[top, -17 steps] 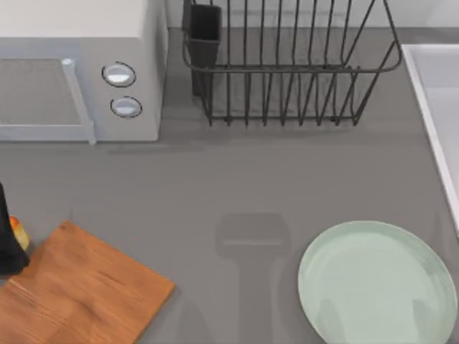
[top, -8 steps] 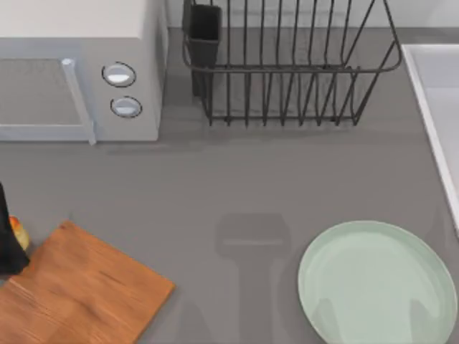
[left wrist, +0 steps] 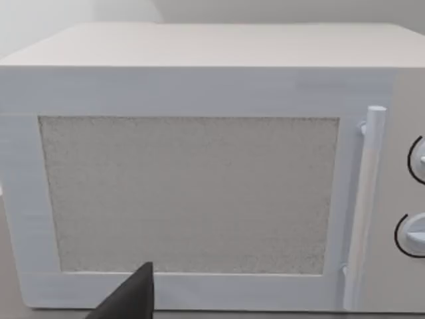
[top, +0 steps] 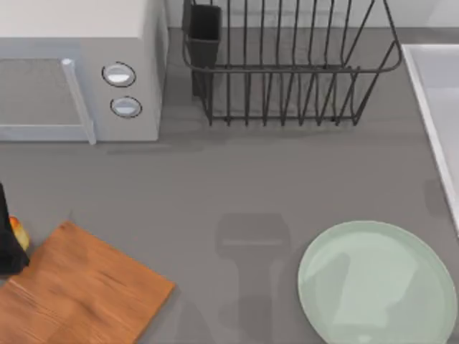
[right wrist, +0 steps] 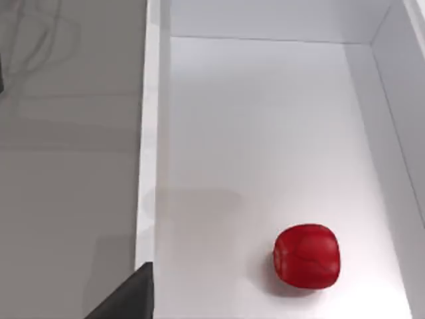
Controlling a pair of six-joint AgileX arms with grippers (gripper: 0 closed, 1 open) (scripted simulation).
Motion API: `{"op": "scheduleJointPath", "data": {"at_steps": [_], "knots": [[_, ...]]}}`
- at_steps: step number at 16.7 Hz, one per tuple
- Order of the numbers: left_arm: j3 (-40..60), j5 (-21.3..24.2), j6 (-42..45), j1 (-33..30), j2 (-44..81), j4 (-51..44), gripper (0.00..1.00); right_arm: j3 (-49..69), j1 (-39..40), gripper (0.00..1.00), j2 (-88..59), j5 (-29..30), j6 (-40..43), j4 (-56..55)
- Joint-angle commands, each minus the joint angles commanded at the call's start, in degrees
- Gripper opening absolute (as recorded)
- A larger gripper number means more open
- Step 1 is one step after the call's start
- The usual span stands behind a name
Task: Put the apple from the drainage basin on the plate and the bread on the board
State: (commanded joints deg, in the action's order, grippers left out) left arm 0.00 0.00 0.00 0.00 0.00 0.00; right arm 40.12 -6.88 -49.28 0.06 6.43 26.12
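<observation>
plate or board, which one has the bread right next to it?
The board: the bread peeks out at its far-left corner. The plate sits bare on the right.

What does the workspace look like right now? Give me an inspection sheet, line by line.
Surface: grey table.
Job's things: apple lies in the white basin; plate bare; bread at the table's left edge, beside the board, not on it.
Clutter: microwave and wire dish rack at the back.
Grippers: left gripper at the left edge by the bread; a dark fingertip shows in the right wrist view, above the basin's rim.
Cables: nothing seen.
Surroundings: a pale wall at the back.
</observation>
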Motion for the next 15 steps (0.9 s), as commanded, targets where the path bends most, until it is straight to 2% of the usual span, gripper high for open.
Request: {"op": "scheduleJointPath", "data": {"at_steps": [9,15], "knots": [[0.0,0.0,0.0,0.0,0.0,0.0,1.00,39.7,-6.8,1.00,-53.1,0.1,6.3,25.6],[0.0,0.0,0.0,0.0,0.0,0.0,1.00,54.4,-9.3,1.00,-72.7,0.1,8.6,35.1]]}}
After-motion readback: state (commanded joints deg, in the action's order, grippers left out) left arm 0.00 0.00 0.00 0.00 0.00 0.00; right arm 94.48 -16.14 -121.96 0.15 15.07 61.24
